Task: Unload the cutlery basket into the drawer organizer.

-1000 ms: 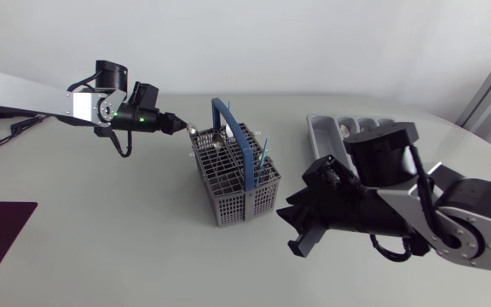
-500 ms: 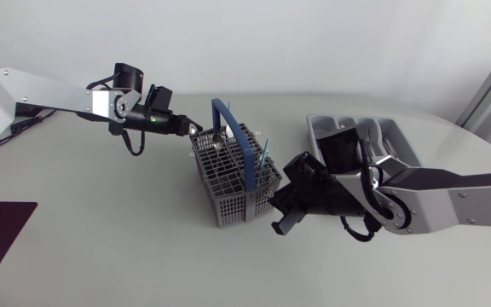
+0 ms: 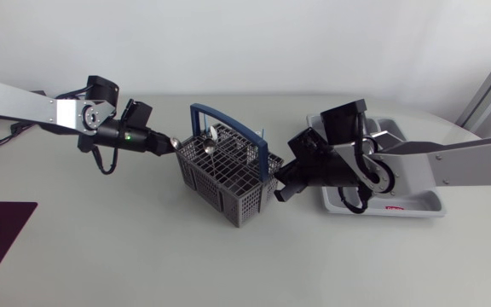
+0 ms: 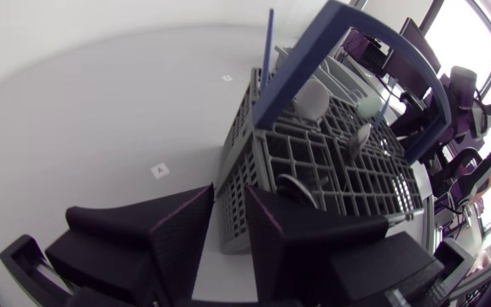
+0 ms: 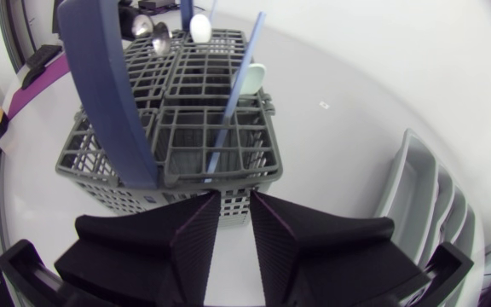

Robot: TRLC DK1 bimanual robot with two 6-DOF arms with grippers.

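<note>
The left gripper (image 4: 228,193) has its fingers (image 4: 181,230) drawn close on the near wall of the cutlery basket (image 3: 228,175), one finger outside the mesh and the other over the grid, so it looks clamped on that rim and not on any utensil. The right gripper (image 5: 235,194) has its fingers (image 5: 280,226) only slightly parted with nothing between them, their tips high against the basket's opposite wall. The basket stands on the table (image 3: 101,247) between the two grippers, with its blue handle (image 5: 101,77) arching over it. It still holds spoons (image 4: 314,98) and a thin blue utensil (image 5: 233,94). The drawer organizer (image 3: 416,207) lies just beyond it, under the right arm. The main risk, as I judge it, is tipping: a pull on one thin wall while the other gripper bears on the upper far wall could lever the light basket over and spill the cutlery, or the mesh could slip out of the pinch. The right forearm also covers the organizer and would block a drop there. The left arm comes in from the left edge, stretched nearly level with its wrist dipped to the rim. The right arm crosses from the right edge, folded at the wrist and low over the table
</note>
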